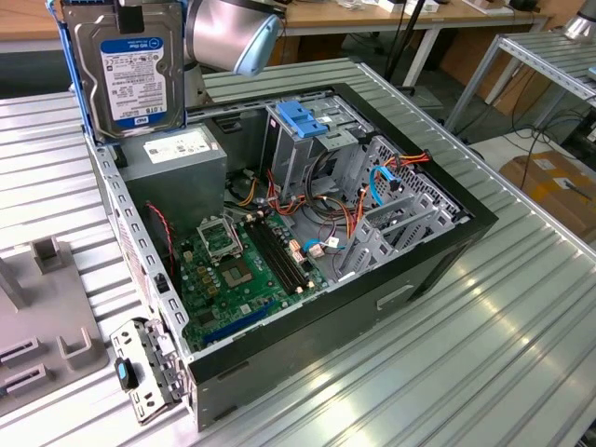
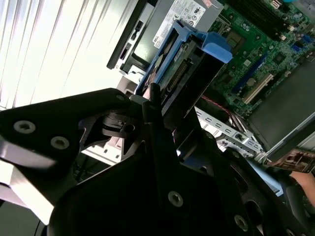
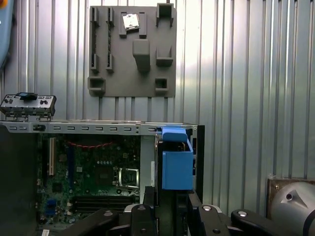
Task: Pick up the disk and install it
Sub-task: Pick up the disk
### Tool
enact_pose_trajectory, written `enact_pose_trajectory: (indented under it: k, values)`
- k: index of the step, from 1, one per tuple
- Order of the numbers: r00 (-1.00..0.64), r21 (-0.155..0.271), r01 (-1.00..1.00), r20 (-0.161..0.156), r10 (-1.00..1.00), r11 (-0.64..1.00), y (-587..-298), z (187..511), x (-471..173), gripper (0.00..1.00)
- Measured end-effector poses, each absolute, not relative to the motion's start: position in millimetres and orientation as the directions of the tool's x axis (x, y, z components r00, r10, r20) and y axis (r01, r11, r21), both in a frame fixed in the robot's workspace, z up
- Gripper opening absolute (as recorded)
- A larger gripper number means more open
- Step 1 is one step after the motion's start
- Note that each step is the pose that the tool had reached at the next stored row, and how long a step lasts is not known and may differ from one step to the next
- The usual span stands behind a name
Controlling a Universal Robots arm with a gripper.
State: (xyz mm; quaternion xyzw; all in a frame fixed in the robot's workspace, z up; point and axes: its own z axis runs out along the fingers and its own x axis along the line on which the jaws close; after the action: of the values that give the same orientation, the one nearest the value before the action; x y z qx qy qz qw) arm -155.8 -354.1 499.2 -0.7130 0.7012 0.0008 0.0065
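The disk (image 1: 128, 70) hangs upright at the exterior view's upper left, with its white-and-blue label facing the camera and blue rails along its sides. It hovers above the power-supply end of the open computer case (image 1: 438, 251). My gripper (image 1: 128, 19) is shut on its top edge. In the second wrist view the disk (image 2: 184, 73) is seen edge-on between the black fingers of the gripper (image 2: 160, 118), over the case's corner. The first wrist view shows the disk's blue rail (image 3: 176, 164) rising from the gripper (image 3: 170, 201).
Inside the case lie a grey power-supply box (image 1: 172, 158), a green motherboard (image 1: 233, 270), loose cables and a grey drive cage with a blue latch (image 1: 303, 116). A grey fixture plate (image 1: 37, 326) sits on the ribbed metal table at the exterior view's left.
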Motion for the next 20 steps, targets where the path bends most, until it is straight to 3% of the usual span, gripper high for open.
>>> enact_pose_trajectory:
  k: [20]
  values:
    - [0.017, -0.008, -1.000, -0.010, -1.000, -0.017, -354, 499, -143, 0.35]
